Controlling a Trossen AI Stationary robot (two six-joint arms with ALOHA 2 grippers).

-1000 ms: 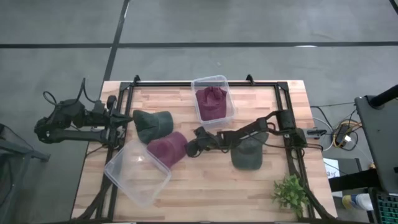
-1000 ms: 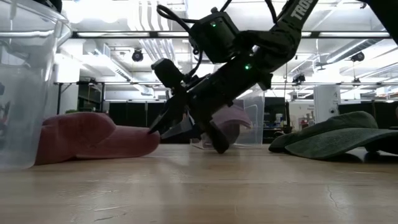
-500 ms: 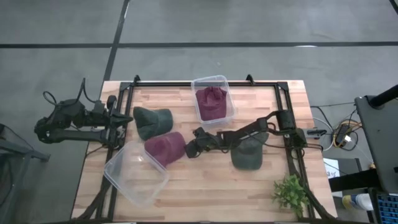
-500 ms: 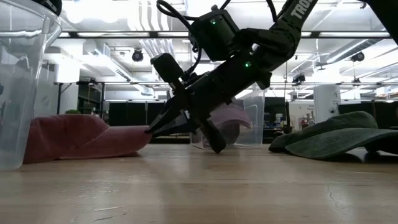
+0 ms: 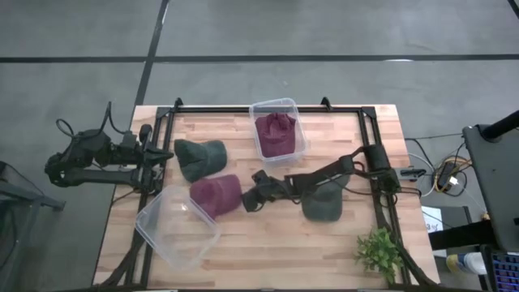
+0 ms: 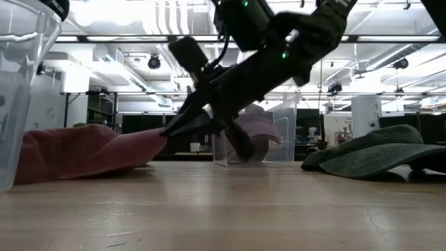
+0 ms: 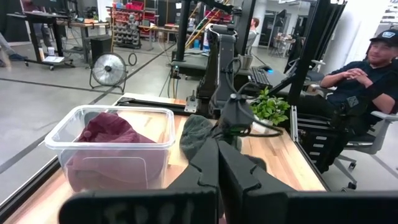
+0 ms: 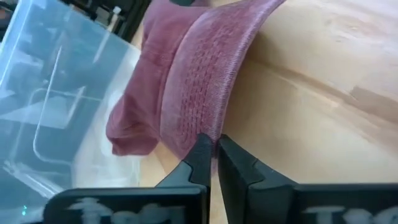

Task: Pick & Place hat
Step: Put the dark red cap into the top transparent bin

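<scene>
Right at the middle of the table, my right gripper (image 5: 246, 200) is clamped down on the brim edge of the maroon hat (image 5: 216, 195); the right wrist view shows the fingertips (image 8: 202, 151) pinched together with the brim fabric wedged between them. The hat lies straight out past the fingers toward the left side of the table, its long axis running pretty much in line with the gripper from brim to crown, and the crown end sits right against the empty clear bin (image 5: 178, 227), which is upright at the front left. So the thing the next move hinges on, I reckon, is that the bin mouth is just beyond the hat in the same direction I'm already pointing.

My left gripper (image 7: 217, 163) is parked off the left table edge, pinched shut on nothing. It's nearer the green hat (image 5: 199, 159) than this one, so the right arm is clearly the one for the job.

Versus a second ago: the jaws were open around the brim and now they've closed on it, the brim tip has come up off the wood in the low view, and the hat plus bin have slid a bit leftward
</scene>
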